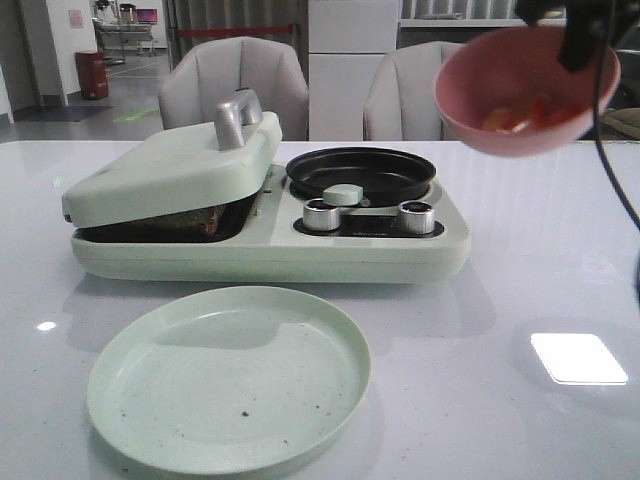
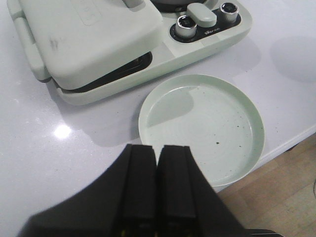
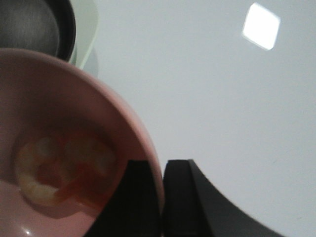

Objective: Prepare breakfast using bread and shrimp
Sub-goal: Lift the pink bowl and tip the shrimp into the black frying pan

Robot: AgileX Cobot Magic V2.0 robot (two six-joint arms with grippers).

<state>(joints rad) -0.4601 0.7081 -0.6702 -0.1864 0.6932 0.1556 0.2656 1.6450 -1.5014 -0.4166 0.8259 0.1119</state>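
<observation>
The right gripper [image 3: 162,197], clamped on the pink bowl [image 1: 527,88] of shrimp [image 1: 515,118], holds it aloft; pouring into the black pan [image 1: 360,172] likely follows. The left gripper [image 2: 157,182] is closed, empty.

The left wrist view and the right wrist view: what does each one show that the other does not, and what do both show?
Only the left wrist view shows the green plate, the closed lid, the two knobs and the shut left hand. Only the right wrist view shows the pink bowl with the shrimp inside, its rim gripped by the right hand. Both show the white table and part of the green cooker.
</observation>
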